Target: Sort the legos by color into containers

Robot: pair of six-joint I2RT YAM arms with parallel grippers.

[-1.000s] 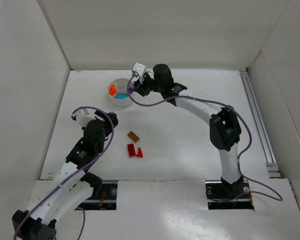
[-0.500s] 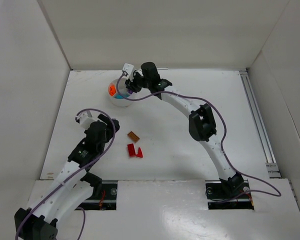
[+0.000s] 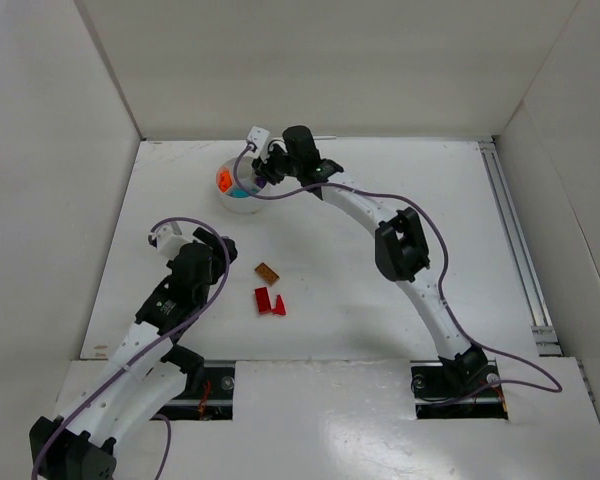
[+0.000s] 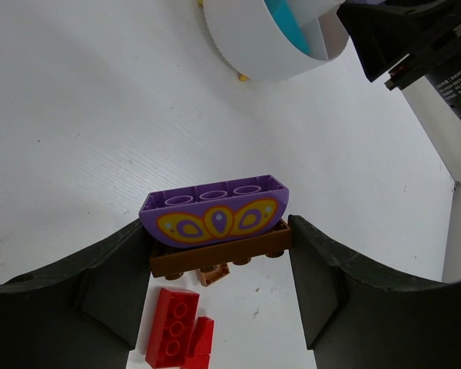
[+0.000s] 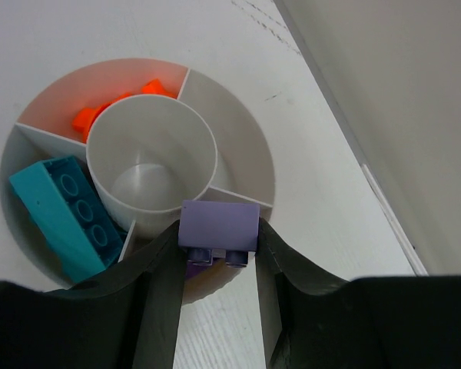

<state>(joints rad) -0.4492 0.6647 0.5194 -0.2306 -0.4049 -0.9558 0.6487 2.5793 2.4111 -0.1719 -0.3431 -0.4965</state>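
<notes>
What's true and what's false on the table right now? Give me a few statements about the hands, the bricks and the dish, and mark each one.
1. The right hand grips a purple brick over the white dish. True.
2. The teal brick sits in the central well. False: the well is empty, and the teal brick lies in an outer compartment.
3. The left hand is empty. False: it holds a curved purple piece stacked on a brown plate.
4. Red bricks lie on the table, outside the dish. True.
5. The orange pieces share a compartment with the teal brick. False: a divider separates them.
</notes>
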